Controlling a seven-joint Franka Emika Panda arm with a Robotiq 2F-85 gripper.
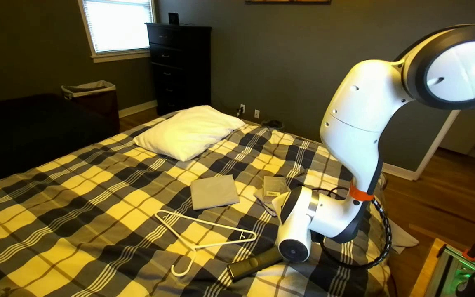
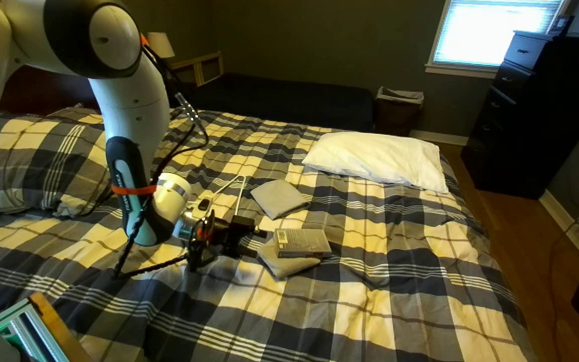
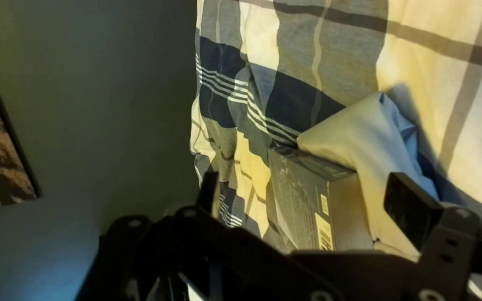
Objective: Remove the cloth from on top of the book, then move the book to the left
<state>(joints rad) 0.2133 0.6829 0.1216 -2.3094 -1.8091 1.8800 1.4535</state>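
The book is a thick grey rectangle with a barcode label. It lies flat on a folded pale grey cloth, which sticks out from under it and shows in the wrist view. Another folded grey cloth square lies apart on the bed, also seen in an exterior view. My gripper is low over the bed, tilted nearly level, and points at the labelled end of the book. In the wrist view the fingers are wide apart, with the book in view between them. Nothing is held.
A white hanger and a dark oblong case lie near the arm. A white pillow lies toward the bed's far side. The plaid bedcover is wrinkled. A plaid pillow lies behind the arm.
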